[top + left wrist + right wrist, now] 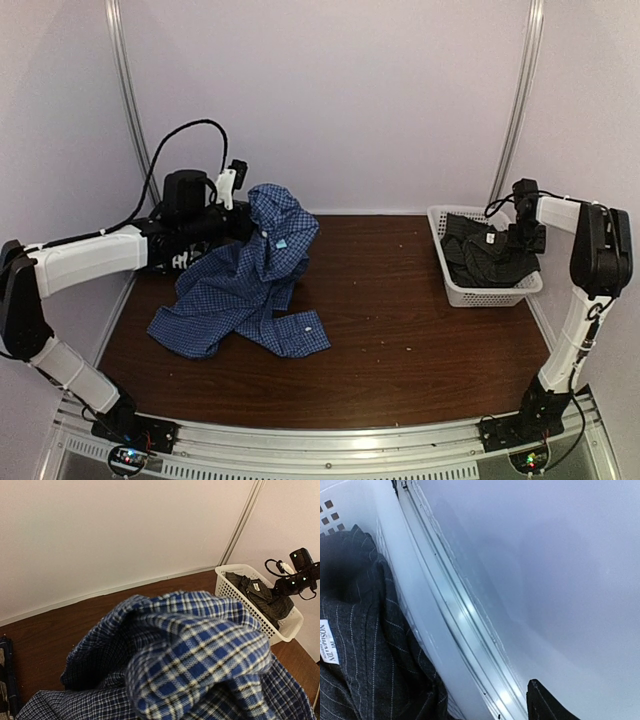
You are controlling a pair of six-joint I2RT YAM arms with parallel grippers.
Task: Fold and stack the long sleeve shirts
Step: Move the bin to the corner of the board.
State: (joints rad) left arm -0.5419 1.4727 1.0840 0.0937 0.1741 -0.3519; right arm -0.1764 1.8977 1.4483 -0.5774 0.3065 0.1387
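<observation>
The blue fine-check shirt [250,290] lies crumpled at the back left of the table, one bunched part raised [282,222]. My left gripper [243,218] is at that raised part and shut on it. The cloth [200,655] fills the lower part of the left wrist view and hides the fingers. A dark charcoal pinstriped shirt [480,255] lies in a white basket [440,262]; it also shows in the right wrist view [360,645]. My right gripper [518,238] hangs over the basket's right side. One black fingertip [545,702] shows beyond the basket's rim [420,630], and the jaws look open.
A dark cloth with white marks [183,262] lies under my left forearm at the table's left edge. The basket [227,587] stands at the back right by the wall. The brown table [400,330] runs forward from the shirt. Metal corner posts [520,90] stand behind.
</observation>
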